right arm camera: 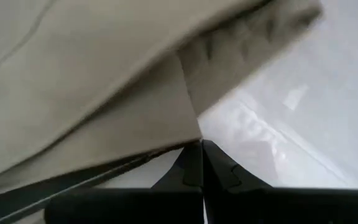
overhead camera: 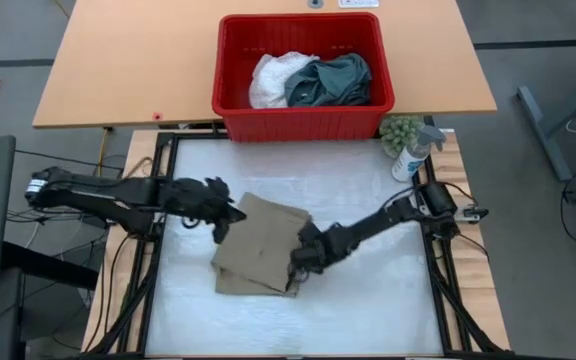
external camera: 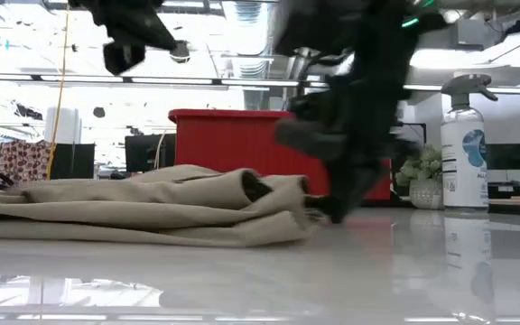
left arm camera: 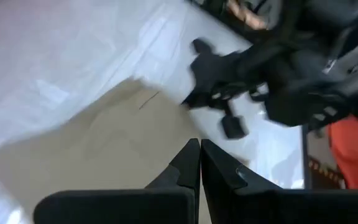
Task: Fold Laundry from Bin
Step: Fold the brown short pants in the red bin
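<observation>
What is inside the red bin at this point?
The red bin holds a white garment and a dark teal garment, bunched side by side. Anything beneath them is covered. The beige garment lies outside on the table.

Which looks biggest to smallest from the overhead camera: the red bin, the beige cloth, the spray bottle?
1. Red bin
2. Beige cloth, a bit smaller in spread
3. Spray bottle, smallest by far

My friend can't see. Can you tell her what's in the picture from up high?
A folded beige cloth lies on a white table, with the shut left gripper and shut right gripper at its edges. Behind sits a red bin holding white and teal clothes.
</observation>
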